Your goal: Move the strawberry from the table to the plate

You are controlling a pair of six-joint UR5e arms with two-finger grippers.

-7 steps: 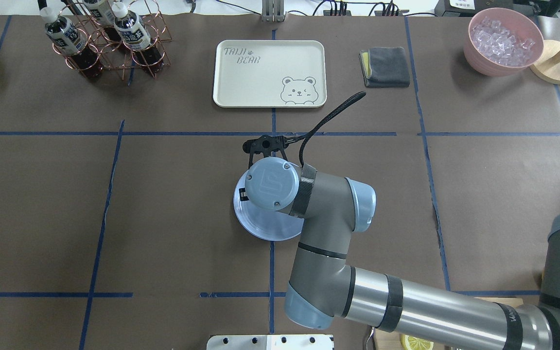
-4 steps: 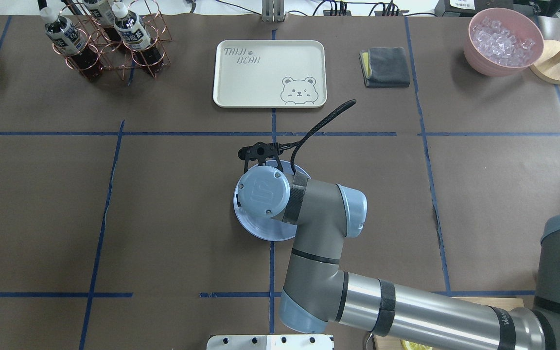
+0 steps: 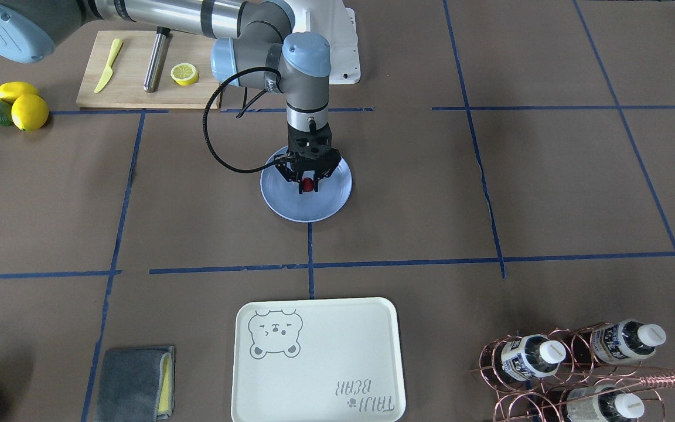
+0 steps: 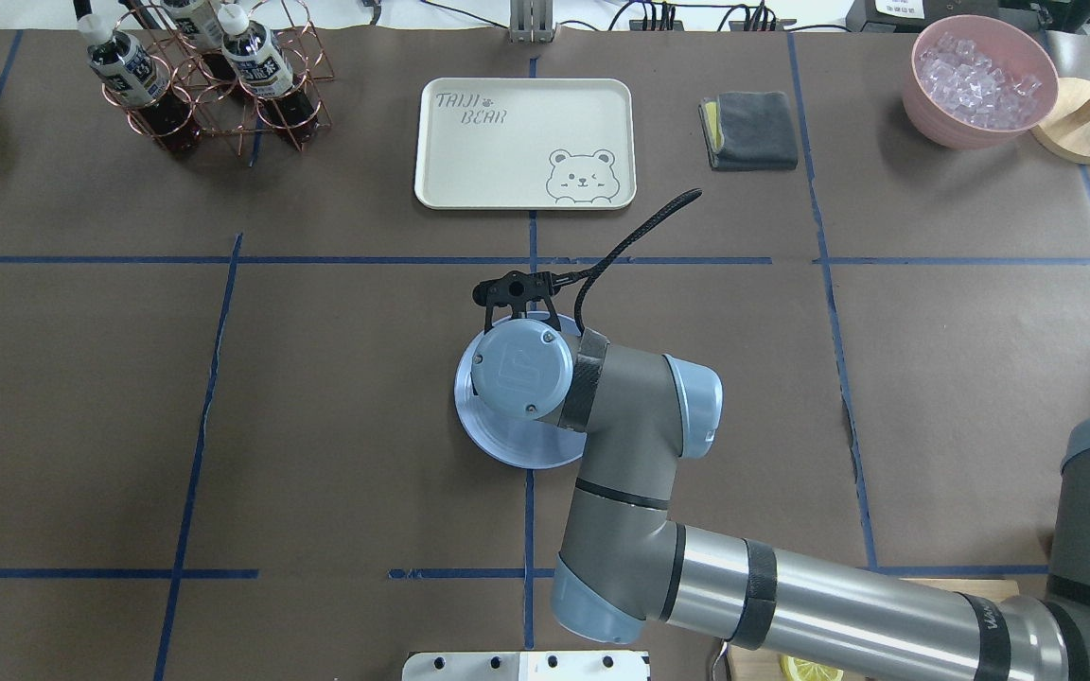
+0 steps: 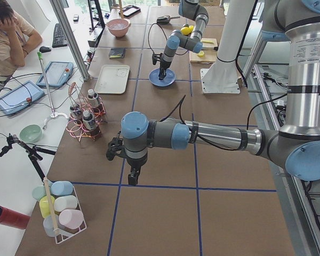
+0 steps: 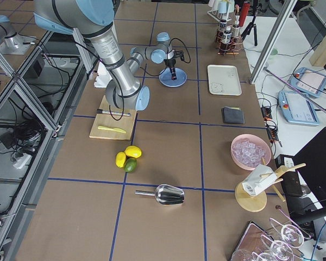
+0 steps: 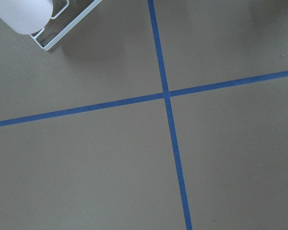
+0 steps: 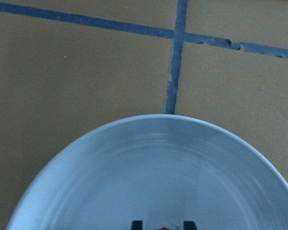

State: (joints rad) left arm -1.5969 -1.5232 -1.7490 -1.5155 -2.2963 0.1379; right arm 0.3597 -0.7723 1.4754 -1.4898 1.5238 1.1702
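Note:
The light blue plate (image 3: 279,196) lies on the brown-paper table (image 3: 490,193) on a blue tape line. My right gripper (image 3: 308,186) points straight down over the plate's middle, shut on the small red strawberry (image 3: 309,185), which is low over the plate. In the right wrist view the plate (image 8: 153,167) fills the lower half, with the two dark fingertips (image 8: 137,224) and a sliver of red strawberry (image 8: 164,228) at the bottom edge. From overhead the wrist hides the gripper and berry above the plate (image 4: 507,445). My left gripper (image 5: 132,178) hangs over bare table far off; I cannot tell its state.
A cream bear tray (image 4: 526,142), a copper bottle rack (image 4: 214,85), a grey cloth (image 4: 750,130) and a pink bowl of ice (image 4: 980,80) line the far side. A cutting board (image 3: 132,88) with a lemon half, plus lemons (image 3: 27,108), sit near the robot's base.
The right wrist shifted slightly left over the plate, then back a little right, ending slightly nearer the robot. Its cable swung with it.

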